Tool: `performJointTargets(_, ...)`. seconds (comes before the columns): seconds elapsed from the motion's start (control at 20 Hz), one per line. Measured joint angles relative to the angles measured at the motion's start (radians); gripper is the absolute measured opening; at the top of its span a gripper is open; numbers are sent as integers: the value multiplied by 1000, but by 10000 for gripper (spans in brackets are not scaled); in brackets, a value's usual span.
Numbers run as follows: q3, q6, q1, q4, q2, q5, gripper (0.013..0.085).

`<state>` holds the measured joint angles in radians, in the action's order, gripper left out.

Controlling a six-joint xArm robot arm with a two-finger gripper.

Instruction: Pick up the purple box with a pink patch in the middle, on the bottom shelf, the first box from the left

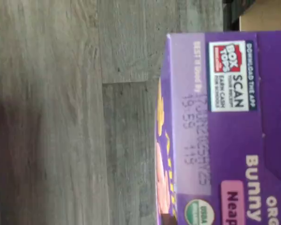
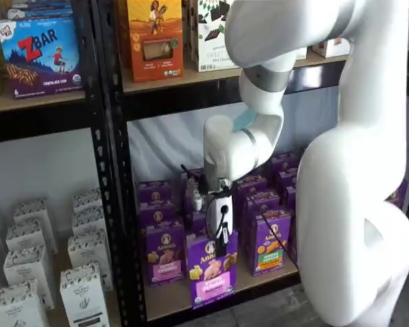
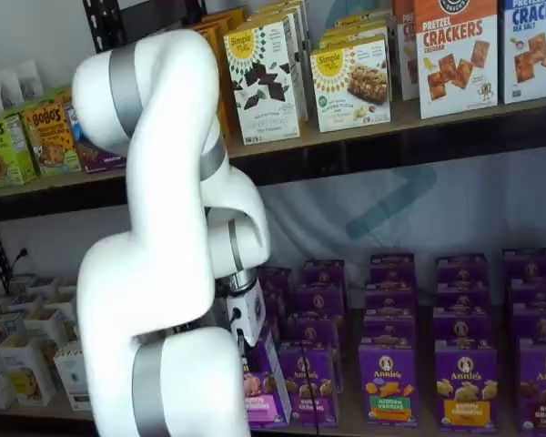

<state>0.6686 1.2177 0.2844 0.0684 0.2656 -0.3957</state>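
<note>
We see the tool (image 2: 221, 235) clamped on the purple box (image 2: 211, 270), held forward of the bottom shelf (image 2: 269, 274); grasp done, withdrawal left.

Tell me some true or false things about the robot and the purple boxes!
1. The gripper is closed on a purple box with a pink patch. True.
2. That box sits back in its row on the bottom shelf. False: it hangs in front of the shelf's edge, out past the other boxes.
3. The shelf above holds only purple boxes. False: it holds orange, white and other coloured boxes, such as the cracker box.
4. The wrist view shows the box top with a Box Tops label. True.
5. The floor under the box is red carpet. False: it is grey wood-look planks.
</note>
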Motion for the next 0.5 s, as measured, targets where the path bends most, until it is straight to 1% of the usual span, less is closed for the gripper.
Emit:
performJointTargets(0.15, -11, 30, -3, -30, -48, -47, 290)
performJointTargets(0.35, -11, 46, -8, -42, -94, -114, 290)
performJointTargets(0.5, -16, 69, -14, -63, -118, -135, 290)
